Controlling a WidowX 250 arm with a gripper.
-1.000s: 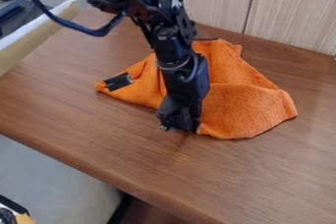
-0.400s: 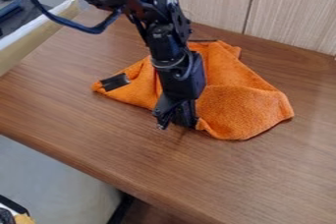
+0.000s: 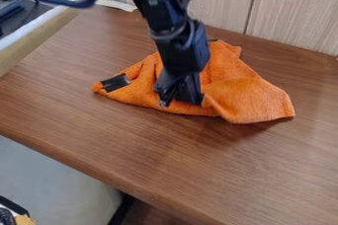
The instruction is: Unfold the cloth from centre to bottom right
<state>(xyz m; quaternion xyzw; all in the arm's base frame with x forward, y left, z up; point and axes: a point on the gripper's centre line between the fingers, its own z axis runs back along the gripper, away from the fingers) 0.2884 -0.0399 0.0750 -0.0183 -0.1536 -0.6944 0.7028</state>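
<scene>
The gripper (image 3: 181, 101) hangs over the front middle of the orange cloth (image 3: 247, 93), its tips at the cloth's front edge. It is shut on the cloth, whose edge bunches up beside the tips and rises off the table, with a shadow under the right front part. The left corner, with a black patch on it, lies flat. Part of the cloth's middle is hidden behind the gripper and arm.
The brown wooden table (image 3: 132, 145) ends at a front edge on the lower left. A pale wood panel (image 3: 290, 12) stands behind it. A light-coloured ledge (image 3: 33, 36) borders the upper left.
The gripper has moved up in the view, toward the table's back. The cloth's front edge came along with it, lifting and pulling back, while the left corner stayed nearly in place.
</scene>
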